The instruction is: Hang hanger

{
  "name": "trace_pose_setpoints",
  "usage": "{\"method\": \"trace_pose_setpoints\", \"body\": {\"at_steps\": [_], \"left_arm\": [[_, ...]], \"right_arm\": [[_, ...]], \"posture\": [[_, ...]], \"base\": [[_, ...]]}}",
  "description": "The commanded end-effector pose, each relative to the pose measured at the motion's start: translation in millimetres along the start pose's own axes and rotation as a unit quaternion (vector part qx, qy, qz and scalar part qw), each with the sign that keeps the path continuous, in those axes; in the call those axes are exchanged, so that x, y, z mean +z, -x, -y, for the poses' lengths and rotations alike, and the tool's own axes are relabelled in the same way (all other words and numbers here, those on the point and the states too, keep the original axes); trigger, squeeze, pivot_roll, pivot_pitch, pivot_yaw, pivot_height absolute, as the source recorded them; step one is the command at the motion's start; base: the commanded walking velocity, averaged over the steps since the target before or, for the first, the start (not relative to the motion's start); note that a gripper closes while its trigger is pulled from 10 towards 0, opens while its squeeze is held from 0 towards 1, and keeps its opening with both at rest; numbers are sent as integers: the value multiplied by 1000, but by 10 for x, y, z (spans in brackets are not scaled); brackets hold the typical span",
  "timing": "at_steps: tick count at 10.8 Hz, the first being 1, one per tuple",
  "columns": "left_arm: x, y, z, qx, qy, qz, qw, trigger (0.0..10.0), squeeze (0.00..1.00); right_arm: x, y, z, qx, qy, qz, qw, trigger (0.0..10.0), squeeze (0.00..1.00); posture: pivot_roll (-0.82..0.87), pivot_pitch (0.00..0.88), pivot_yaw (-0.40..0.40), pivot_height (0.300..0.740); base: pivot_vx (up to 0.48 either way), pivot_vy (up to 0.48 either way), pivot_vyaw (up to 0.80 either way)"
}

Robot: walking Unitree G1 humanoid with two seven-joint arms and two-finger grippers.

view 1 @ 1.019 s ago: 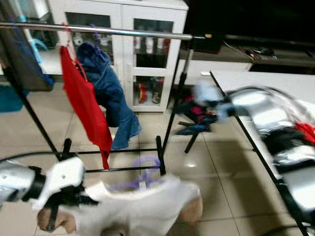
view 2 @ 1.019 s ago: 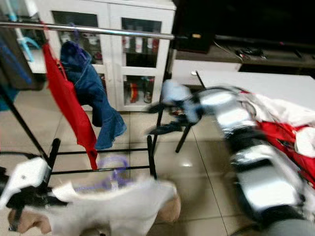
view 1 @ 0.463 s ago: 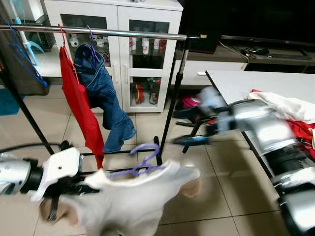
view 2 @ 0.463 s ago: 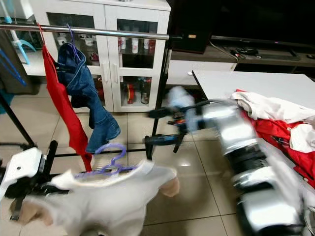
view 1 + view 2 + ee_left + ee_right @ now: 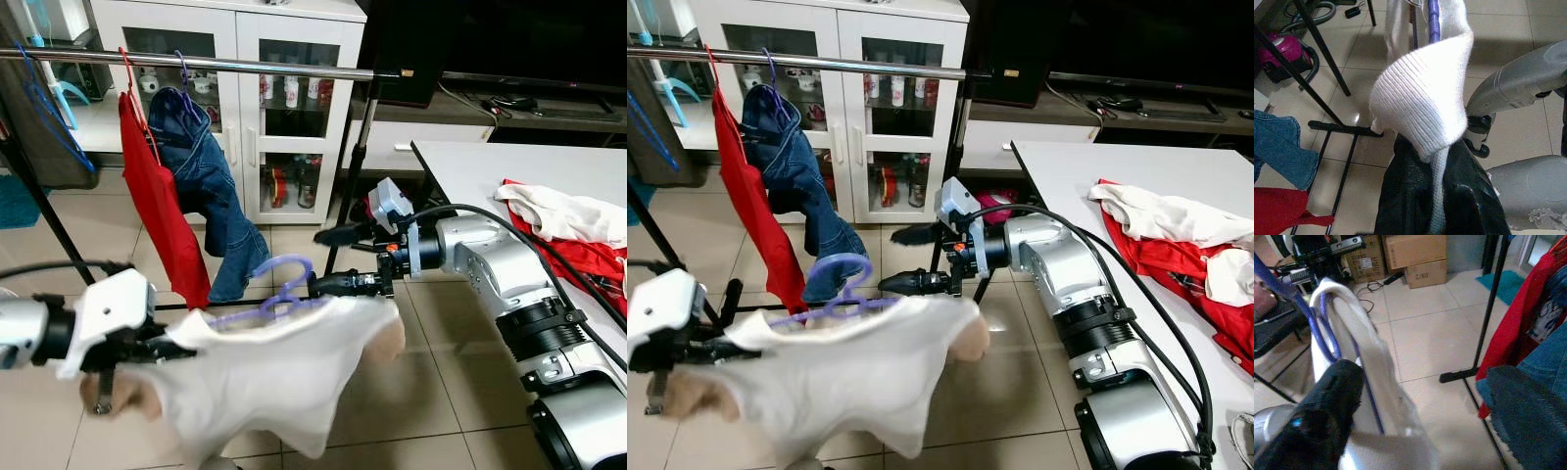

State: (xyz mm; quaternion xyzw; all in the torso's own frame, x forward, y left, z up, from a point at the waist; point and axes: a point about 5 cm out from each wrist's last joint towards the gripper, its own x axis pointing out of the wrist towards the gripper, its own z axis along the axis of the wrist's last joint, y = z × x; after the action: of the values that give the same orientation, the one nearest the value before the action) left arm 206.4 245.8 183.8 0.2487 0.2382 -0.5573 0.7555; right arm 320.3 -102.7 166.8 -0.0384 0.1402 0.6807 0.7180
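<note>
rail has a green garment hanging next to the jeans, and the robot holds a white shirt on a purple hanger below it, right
Not quite: the garment beside the jeans on the rail is red, not green, as the left eye view shows. The rest holds: the white shirt on the purple hanger is held below the rail, with the left tool gripping its edge.

Behind the white glass-door cabinet's [image 5: 257, 108] front: bottles and small jars on shelves. To its right, a white table [image 5: 509, 162] carrying a heap of red and white clothes [image 5: 568, 225]; nearer the cabinet's foot, a pink vacuum cleaner [image 5: 377, 204] on the tiled floor [image 5: 431, 392]. Beyond the cabinet's right side, a dark TV [image 5: 1097, 39].
</note>
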Motion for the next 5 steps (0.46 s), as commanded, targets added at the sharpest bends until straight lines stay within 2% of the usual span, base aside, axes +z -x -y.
{"method": "trace_pose_setpoints", "body": {"at_steps": [1, 2, 5], "left_arm": [[106, 60, -41, 12, -21, 7, 1000, 0, 0], [128, 75, -49, 14, -24, 7, 1000, 0, 0], [154, 67, -56, 10, -30, 8, 999, 0, 0]], "right_arm": [[67, 53, 26, -2, 4, -1, 1000, 0, 0], [76, 55, 43, -8, 4, -6, 1000, 0, 0], [178, 35, 12, 26, -14, 13, 999, 0, 0]], "posture": [[27, 0, -84, 740], [27, 0, -94, 740], [28, 0, -97, 740]], "base": [[0, 0, 0], [0, 0, 0], [0, 0, 0]]}}
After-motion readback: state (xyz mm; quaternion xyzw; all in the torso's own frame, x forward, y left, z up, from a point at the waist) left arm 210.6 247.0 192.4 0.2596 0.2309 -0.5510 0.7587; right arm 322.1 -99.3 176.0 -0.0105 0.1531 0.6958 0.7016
